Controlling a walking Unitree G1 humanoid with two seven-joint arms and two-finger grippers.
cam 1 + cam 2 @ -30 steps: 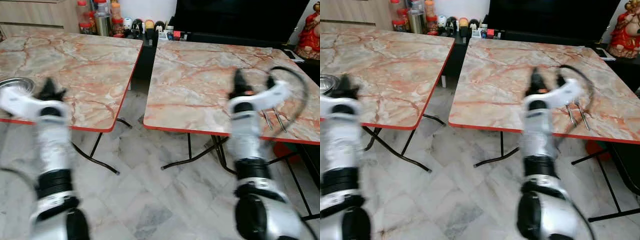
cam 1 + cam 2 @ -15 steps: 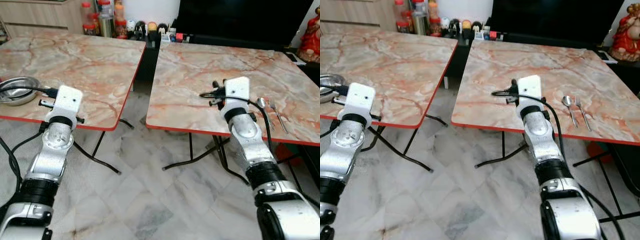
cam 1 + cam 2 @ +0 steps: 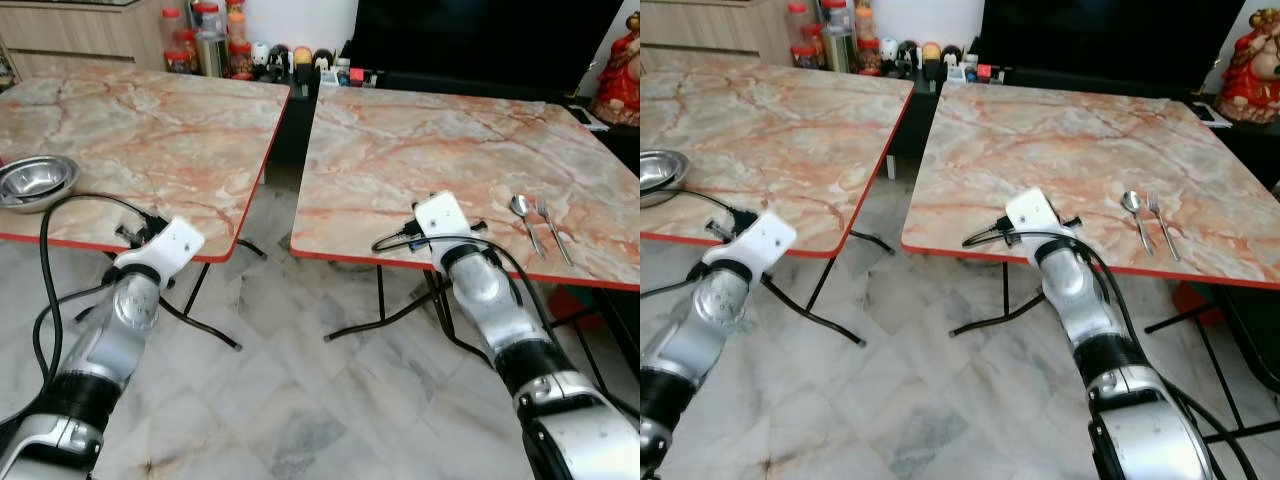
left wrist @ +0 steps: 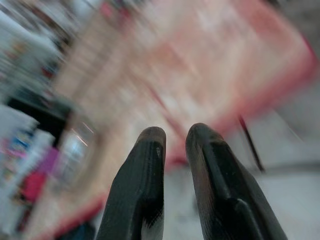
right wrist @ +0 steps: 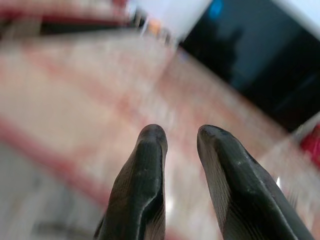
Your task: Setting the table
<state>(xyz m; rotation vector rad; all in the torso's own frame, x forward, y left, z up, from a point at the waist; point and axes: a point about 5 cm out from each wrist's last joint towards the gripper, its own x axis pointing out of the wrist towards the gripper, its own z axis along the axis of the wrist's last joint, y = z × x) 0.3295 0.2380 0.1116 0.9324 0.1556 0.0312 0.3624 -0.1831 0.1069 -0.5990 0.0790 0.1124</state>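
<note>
Two marble-patterned, red-edged tabletops stood side by side, the left tabletop [image 3: 150, 130] and the right tabletop [image 3: 440, 140], over a pale marble tile floor [image 3: 300, 380]. Shiny steel bowl [image 3: 35, 180] sat at the left edge of the frame, near the front edge of the left tabletop. Steel spoon [image 3: 525, 218] and steel fork [image 3: 552, 225] lay side by side, just apart, at centre right of the frame on the right tabletop. Jars and small figurines [image 3: 250, 50] crowded the upper centre, behind the tabletops. Left claw [image 4: 173, 137] hung low before the left tabletop's front edge, fingers narrowly apart, nothing between them. Right claw [image 5: 180, 136] pointed over the right tabletop's front edge, fingers likewise slightly parted and empty. Both wrist views blurred.
</note>
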